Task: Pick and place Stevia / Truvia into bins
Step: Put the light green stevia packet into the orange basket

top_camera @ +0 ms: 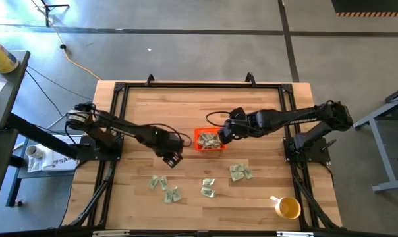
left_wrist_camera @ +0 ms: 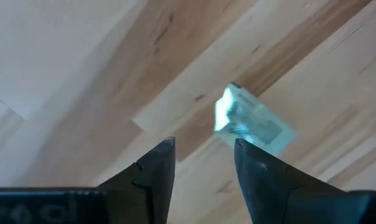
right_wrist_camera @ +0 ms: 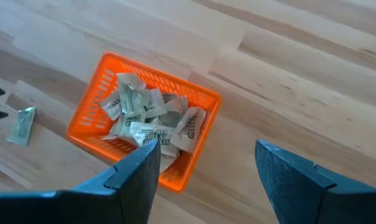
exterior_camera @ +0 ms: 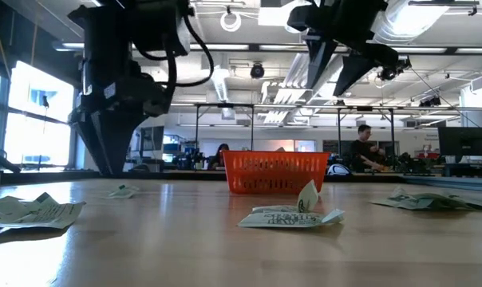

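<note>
The orange bin (top_camera: 209, 140) stands mid-table, holding several green-and-white Stevia packets (right_wrist_camera: 152, 121). My right gripper (right_wrist_camera: 206, 165) hangs open above the bin's right end (top_camera: 224, 131) with nothing between its fingers. My left gripper (left_wrist_camera: 203, 155) is open, pointing down, left of and nearer than the bin (top_camera: 172, 158). One packet (left_wrist_camera: 253, 121) lies flat on the wood just beyond one of its fingertips, not between them. More loose packets (top_camera: 165, 187) (top_camera: 207, 186) (top_camera: 240, 172) lie flat toward the near edge.
A yellow cup (top_camera: 288, 207) stands at the near right corner. A black frame (top_camera: 199, 84) runs around the wooden table top. Bare wood lies between the bin and the far edge. People sit at desks in the room behind (exterior_camera: 365, 147).
</note>
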Tool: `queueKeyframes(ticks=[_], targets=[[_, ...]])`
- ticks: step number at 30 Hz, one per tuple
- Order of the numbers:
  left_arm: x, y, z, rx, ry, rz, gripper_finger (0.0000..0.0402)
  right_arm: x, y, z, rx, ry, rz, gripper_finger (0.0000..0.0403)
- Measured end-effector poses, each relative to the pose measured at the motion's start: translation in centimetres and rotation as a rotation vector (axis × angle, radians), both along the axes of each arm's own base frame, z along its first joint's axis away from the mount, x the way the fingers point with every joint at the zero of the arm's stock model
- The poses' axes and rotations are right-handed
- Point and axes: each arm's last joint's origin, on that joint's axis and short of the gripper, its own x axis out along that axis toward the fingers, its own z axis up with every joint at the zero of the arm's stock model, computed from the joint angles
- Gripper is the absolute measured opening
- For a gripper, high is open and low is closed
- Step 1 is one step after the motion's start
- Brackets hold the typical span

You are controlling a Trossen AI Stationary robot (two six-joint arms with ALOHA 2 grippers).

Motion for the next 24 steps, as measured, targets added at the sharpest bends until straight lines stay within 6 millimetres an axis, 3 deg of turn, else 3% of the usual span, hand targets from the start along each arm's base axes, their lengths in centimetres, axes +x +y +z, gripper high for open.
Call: queueKeyframes(ticks=[4, 16, 24], targets=[[0.3, -1.0, 0.1, 0.002, -0.052, 0.116, 0.0211, -0.1, -0.4, -0.1, -0.008, 0.032, 0.031, 0.0252], [0.6, -0.9, 0.1, -0.045, -0.089, 0.401, 0.0275, -0.9, -3.3, -0.4, -0.077, 0.253, 0.353, 0.0252], [1.0, -1.0, -0.7, -0.034, -0.082, 0.448, 0.0258, -0.9, -5.8, -0.2, -0.164, 0.307, 0.531, 0.0252]])
